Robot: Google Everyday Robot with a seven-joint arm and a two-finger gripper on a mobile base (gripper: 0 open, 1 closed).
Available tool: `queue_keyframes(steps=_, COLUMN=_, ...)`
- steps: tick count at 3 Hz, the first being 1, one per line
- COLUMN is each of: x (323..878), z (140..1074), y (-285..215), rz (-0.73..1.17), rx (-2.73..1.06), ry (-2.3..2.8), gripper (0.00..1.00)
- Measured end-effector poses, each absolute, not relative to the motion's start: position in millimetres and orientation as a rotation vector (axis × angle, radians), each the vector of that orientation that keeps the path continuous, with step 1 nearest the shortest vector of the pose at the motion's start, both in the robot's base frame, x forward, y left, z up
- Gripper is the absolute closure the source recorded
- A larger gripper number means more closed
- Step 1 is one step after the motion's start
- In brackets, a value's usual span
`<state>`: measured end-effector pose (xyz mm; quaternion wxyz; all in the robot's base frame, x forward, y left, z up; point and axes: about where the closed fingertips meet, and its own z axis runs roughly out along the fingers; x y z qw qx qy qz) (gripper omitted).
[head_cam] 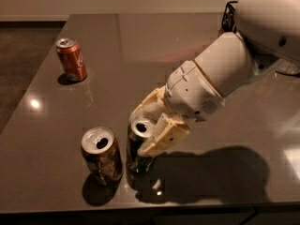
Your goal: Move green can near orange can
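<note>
The green can (137,153) stands upright near the table's front edge, its silver top showing. My gripper (152,125) is opening around it, with cream fingers (161,136) on both sides of its upper part. The orange can (101,154), dull orange-brown with an open silver top, stands just left of the green can, a narrow gap between them. The white arm reaches in from the upper right.
A brighter red can (71,59) with white script stands at the far left of the dark grey table (140,50). A dark wire object (228,16) sits at the back right. The table's front edge runs just below the two cans.
</note>
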<state>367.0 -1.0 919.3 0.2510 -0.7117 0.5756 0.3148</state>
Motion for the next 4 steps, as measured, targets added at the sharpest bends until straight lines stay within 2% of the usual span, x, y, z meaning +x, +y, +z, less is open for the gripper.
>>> queue_keyframes(steps=2, x=365.3, z=920.3, y=2.7, rz=0.851, rx=-1.945, ry=1.561, gripper=0.13)
queue_keyframes(steps=3, x=364.5, z=920.9, y=4.4, rz=0.848, rx=-1.948, ry=1.559, gripper=0.00)
queue_keyframes(steps=4, x=364.5, z=920.9, y=4.5, rz=0.848, rx=-1.948, ry=1.559, gripper=0.00)
